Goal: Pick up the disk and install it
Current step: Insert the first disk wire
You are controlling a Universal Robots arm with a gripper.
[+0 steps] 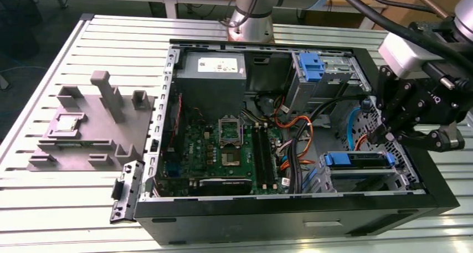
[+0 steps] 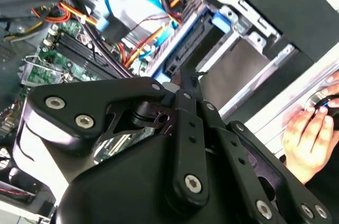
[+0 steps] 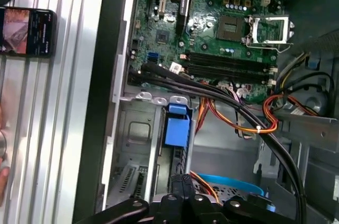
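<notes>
- Grey fixture [image 1: 92, 125] sits on the slatted table [image 1: 44, 208], at the exterior view's left, apart from the case.
- Open case [image 1: 281, 214] lies on its side at centre, interior exposed.
- Power supply [image 1: 210, 70] is at the case's far end, with the motherboard [image 1: 214, 153] just below it.
- Blue latch [image 1: 312, 65] stands upright in the far bay.
- Disk [image 1: 358, 160] sits in the near bay at the case's right corner, blue carrier uppermost.
- Gripper [image 1: 386, 135] hangs just above the disk's far edge. Its fingers [image 2: 185, 94] appear closed together, with nothing seen between them. Contact with the disk cannot be told.
- In the second wrist view, a hand [image 2: 307, 128] rests on the table outside the case.
</notes>
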